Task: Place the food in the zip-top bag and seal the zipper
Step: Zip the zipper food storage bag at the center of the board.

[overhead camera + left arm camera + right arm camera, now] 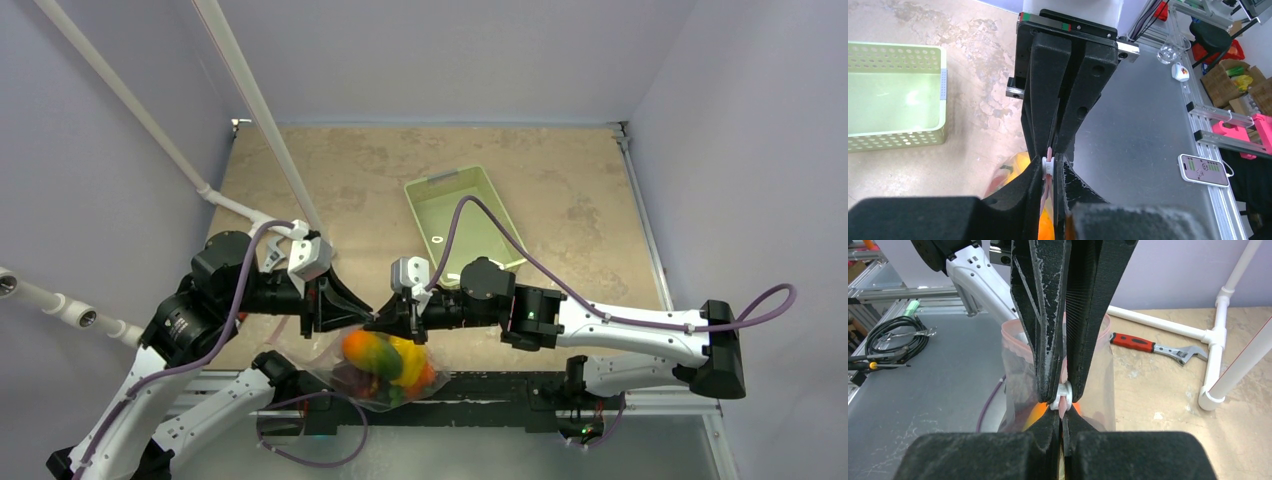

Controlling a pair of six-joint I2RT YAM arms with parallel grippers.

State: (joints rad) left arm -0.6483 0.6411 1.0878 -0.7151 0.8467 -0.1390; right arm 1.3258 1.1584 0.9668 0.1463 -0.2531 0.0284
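I have both arms meeting nose to nose over the near edge of the tabletop (560, 180), between the two bases. The left end effector (1050, 168) has its fingers drawn together on the zipper (1064, 374), the pink strip pinched flat between its pads. The right end effector (1062, 412) comes in from the opposite side with its fingers pressed tight on the same strip. The white slider tab (1062, 399) sits right where the two sets of fingertips face each other, touching or almost touching both; I cannot tell from my views which side, if either, bears on it.

The zip-top bag (1098, 385) hangs below that shared grip, clear and crinkled. The food (385, 362) is inside it, bunched at the bottom: I make out an orange piece, a yellow one and something dark through the plastic.

The pale green basket (470, 225) stands further back on the tabletop, well apart from the bag and tilted at an angle to the edges. From the right wrist I also see a red-handled wrench (1153, 346) lying on the tabletop beside a white pipe frame.
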